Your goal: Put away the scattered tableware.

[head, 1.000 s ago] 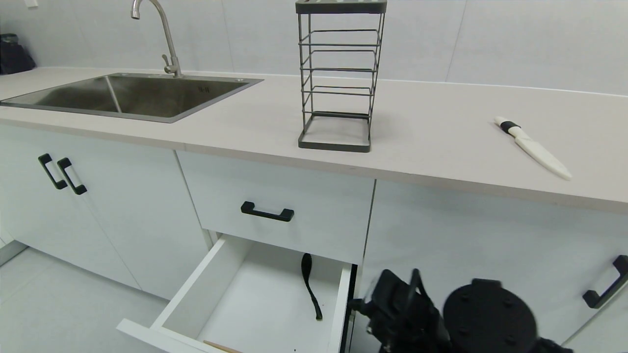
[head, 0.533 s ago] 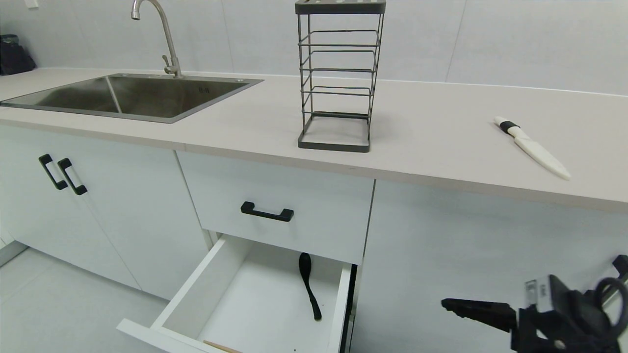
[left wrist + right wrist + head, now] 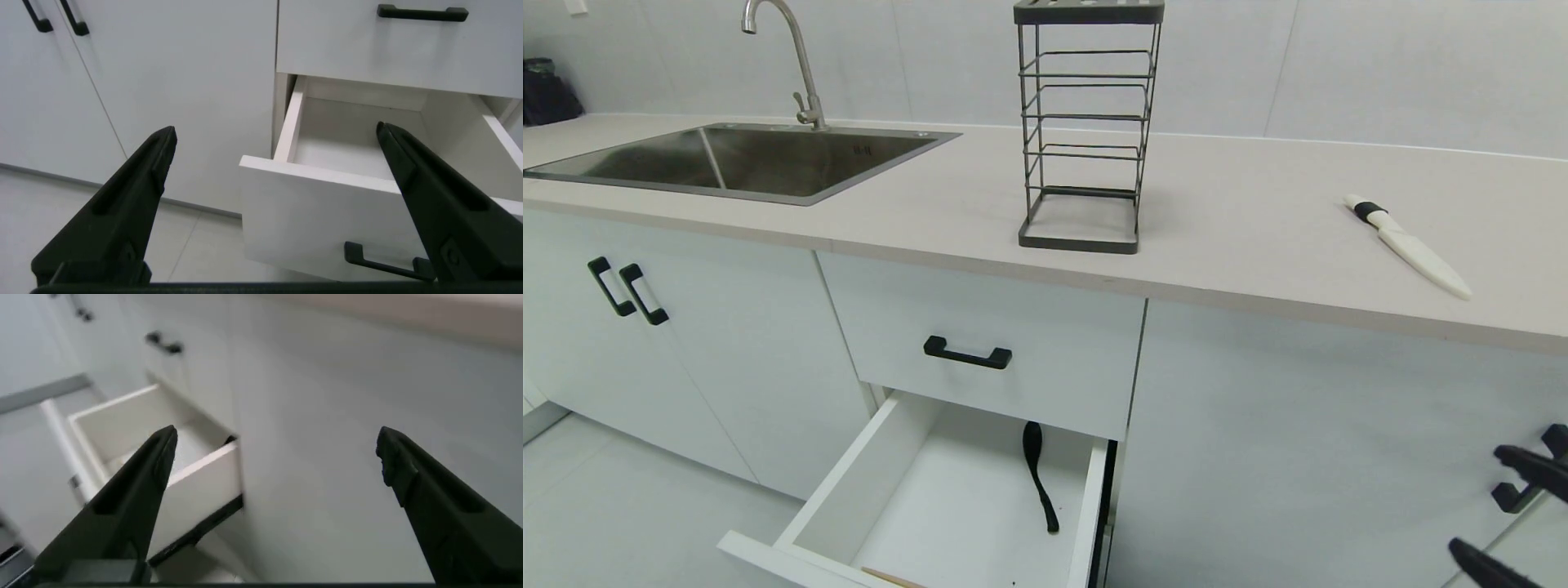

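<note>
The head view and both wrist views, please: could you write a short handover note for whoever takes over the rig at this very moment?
Left gripper: open, empty, in front of the pulled-out white lower drawer.
Right gripper: open, empty, low by the white cabinet front to the drawer's right.
Things: a long black utensil lies inside the drawer. A white knife with a black band lies on the beige countertop, right of the tall dark wire rack.
Done: the black utensil is in the drawer.
Left: probably pick up the knife, stow it, then shut the drawer.
</note>
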`<state>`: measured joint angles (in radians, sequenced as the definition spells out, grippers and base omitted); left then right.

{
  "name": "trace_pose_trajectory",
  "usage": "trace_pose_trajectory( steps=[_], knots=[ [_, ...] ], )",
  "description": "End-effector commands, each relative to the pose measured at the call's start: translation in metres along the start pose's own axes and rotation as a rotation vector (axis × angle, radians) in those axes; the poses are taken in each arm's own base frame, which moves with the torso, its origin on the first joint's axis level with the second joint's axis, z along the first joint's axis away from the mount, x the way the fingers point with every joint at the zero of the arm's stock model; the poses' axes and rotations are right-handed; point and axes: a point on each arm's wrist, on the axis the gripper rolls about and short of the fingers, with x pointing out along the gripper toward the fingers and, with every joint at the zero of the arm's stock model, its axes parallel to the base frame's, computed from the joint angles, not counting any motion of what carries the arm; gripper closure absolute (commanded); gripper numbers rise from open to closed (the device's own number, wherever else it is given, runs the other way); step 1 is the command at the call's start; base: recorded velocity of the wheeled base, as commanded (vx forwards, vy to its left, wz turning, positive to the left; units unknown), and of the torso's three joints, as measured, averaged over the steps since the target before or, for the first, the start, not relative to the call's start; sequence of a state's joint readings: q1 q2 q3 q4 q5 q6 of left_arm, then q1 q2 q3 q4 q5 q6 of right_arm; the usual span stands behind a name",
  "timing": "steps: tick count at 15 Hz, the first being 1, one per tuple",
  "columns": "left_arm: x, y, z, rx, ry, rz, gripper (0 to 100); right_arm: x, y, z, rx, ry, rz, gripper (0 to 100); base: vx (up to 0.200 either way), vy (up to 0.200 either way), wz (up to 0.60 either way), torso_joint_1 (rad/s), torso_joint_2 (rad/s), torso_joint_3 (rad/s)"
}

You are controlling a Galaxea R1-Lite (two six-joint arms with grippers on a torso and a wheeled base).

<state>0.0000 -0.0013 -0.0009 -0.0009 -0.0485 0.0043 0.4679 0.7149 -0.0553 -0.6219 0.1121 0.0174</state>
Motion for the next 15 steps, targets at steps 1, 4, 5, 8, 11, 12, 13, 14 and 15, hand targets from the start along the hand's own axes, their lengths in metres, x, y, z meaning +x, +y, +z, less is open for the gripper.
trace_pose_trajectory(
  steps=[1, 4, 5, 8, 11, 12, 13, 14, 15],
  knots=[
    [0.0, 0.0, 0.0, 0.0, 0.001, -0.001, 0, -0.03, -0.002, 0.008, -0.057, -0.189, -0.163, 0, 0.0, 0.0, 0.0, 0.0, 0.0, 0.0],
    [0.0, 0.0, 0.0, -0.001, 0.0, -0.001, 0, -0.053, 0.004, -0.004, -0.079, -0.212, -0.385, 0, 0.0, 0.0, 0.0, 0.0, 0.0, 0.0],
    [0.0, 0.0, 0.0, 0.0, 0.0, -0.001, 0, -0.059, 0.007, -0.01, -0.084, -0.209, -0.433, 0, 0.0, 0.0, 0.0, 0.0, 0.0, 0.0],
    [0.0, 0.0, 0.0, 0.0, -0.002, -0.004, 0, -0.067, 0.014, -0.038, -0.115, -0.196, -0.416, 0, 0.0, 0.0, 0.0, 0.0, 0.0, 0.0],
    [-0.001, -0.001, 0.009, 0.092, -0.065, -0.034, 0, -0.076, 0.018, -0.063, -0.08, -0.13, -0.451, 0, 0.0, 0.0, 0.0, 0.0, 0.0, 0.0],
    [-0.012, -0.002, 0.05, 0.114, -0.294, -0.013, 0, -0.076, 0.017, -0.067, -0.068, -0.087, -0.501, 0, 0.0, 0.0, 0.0, 0.0, 0.0, 0.0],
    [-0.016, -0.002, 0.08, 0.118, -0.336, -0.003, 0, -0.076, 0.016, -0.074, -0.035, -0.02, -0.536, 0, 0.0, 0.0, 0.0, 0.0, 0.0, 0.0],
    [-0.018, -0.001, 0.087, 0.112, -0.32, -0.021, 0, -0.076, 0.016, -0.073, -0.033, -0.03, -0.542, 0, 0.0, 0.0, 0.0, 0.0, 0.0, 0.0],
    [-0.019, -0.001, 0.086, 0.105, -0.283, -0.04, 0, -0.076, 0.016, -0.073, -0.023, -0.039, -0.545, 0, 0.0, 0.0, 0.0, 0.0, 0.0, 0.0]
  ],
)
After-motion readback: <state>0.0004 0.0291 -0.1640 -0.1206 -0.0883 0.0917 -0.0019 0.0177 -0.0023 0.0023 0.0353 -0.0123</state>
